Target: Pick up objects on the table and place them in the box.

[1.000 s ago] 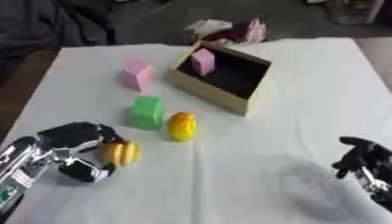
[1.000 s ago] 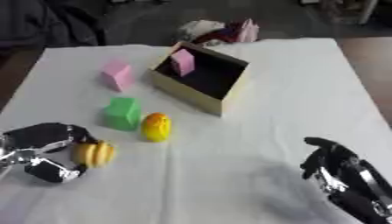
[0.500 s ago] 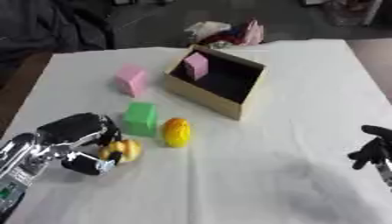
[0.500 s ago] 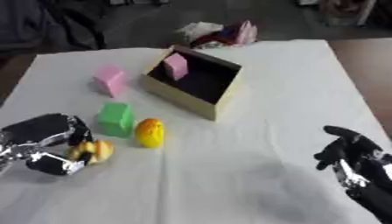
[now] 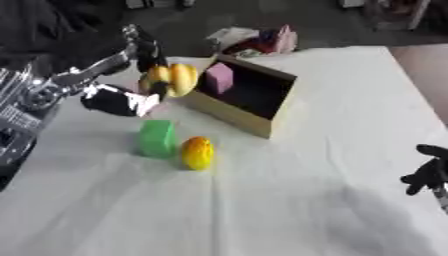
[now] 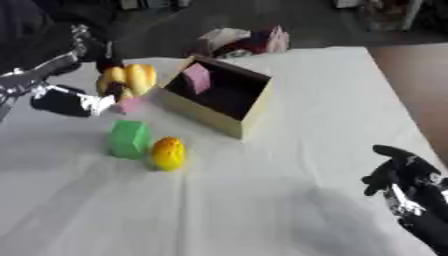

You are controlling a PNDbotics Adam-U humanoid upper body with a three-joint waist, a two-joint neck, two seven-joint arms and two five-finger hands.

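My left hand (image 5: pixel 121 99) is raised over the table's left side, shut on a yellow ribbed fruit-like thing (image 5: pixel 171 79). It holds this just left of the tan open box (image 5: pixel 234 116). A pink block (image 5: pixel 219 78) leans inside the box. On the cloth in front lie a green block (image 5: pixel 157 138) and a yellow-orange oval fruit (image 5: pixel 198 152). Another pink block (image 6: pixel 131 105) peeks out below the held thing. My right hand (image 6: pixel 404 183) hovers at the lower right with relaxed fingers, holding nothing.
A white cloth (image 5: pixel 289 210) covers the table. A heap of pink, white and dark things (image 5: pixel 258 39) lies beyond the box at the far edge. The bare brown tabletop (image 6: pixel 416 85) shows at the right.
My left hand has lifted the yellow ribbed thing off the cloth and carried it up and toward the box. The view has also shifted. The right hand stays low at the right.
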